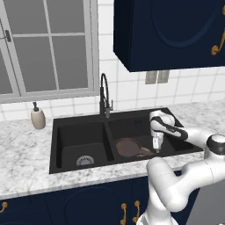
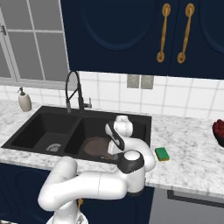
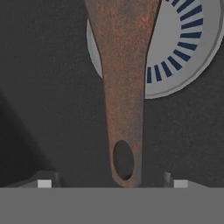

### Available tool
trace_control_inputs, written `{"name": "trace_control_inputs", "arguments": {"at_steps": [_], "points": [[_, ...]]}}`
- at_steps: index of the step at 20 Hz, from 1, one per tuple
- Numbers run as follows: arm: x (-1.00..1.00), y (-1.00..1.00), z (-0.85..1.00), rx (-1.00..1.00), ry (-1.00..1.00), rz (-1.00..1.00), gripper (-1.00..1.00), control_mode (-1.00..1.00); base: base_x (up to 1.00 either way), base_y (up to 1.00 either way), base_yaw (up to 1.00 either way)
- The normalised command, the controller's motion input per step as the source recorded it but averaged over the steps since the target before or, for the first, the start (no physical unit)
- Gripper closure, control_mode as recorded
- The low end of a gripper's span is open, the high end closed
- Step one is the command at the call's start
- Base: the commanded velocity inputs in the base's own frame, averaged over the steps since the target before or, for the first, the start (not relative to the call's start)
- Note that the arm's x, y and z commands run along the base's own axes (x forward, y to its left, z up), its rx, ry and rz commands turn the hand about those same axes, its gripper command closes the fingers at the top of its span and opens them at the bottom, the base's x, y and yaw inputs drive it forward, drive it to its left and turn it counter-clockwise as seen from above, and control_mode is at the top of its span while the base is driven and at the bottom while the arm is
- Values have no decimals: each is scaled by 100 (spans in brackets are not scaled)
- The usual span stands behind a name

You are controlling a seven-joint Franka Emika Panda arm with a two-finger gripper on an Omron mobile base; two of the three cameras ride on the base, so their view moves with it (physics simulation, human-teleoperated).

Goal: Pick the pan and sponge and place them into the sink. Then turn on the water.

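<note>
In the left base view, the round, shallow, reddish-brown frying pan (image 1: 128,147) lies on the floor of the right basin of the matte black double-basin sink (image 1: 79,125), at the frame's centre. The white arm's gripper (image 1: 157,148) hangs just right of the pan, down inside the basin. A tall black gooseneck faucet (image 1: 104,96) stands behind the divider, and a beige soap dispenser (image 1: 38,117) sits on the marbled white tabletop (image 1: 24,154) at left.

In the right base view, the pan (image 2: 95,146) rests in the right basin, with the gripper (image 2: 112,148) beside it. The small green-and-yellow sponge (image 2: 162,153) lies on the tabletop, right of the sink.

In the hand view, the pan's rusty handle runs down the middle over a round silver drain (image 3: 192,57); the fingers (image 3: 43,181) stand spread on either side of the handle's end, not touching it.
</note>
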Motion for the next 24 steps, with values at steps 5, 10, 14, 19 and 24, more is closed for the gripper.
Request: {"name": "trace_control_inputs", "arguments": {"at_steps": [5,10,14,19,24], "points": [[-14,-4,32,0,-9,0,-100,-100,0,0,0],[-15,-26,76,0,-11,-2,-100,-100,0,0,0],[-35,-31,55,0,-15,-16,-100,-100,0,0,0],[-27,-1,50,0,-15,-32,-100,-100,0,0,0],[-22,0,56,0,-15,-39,-100,-100,0,0,0]]}}
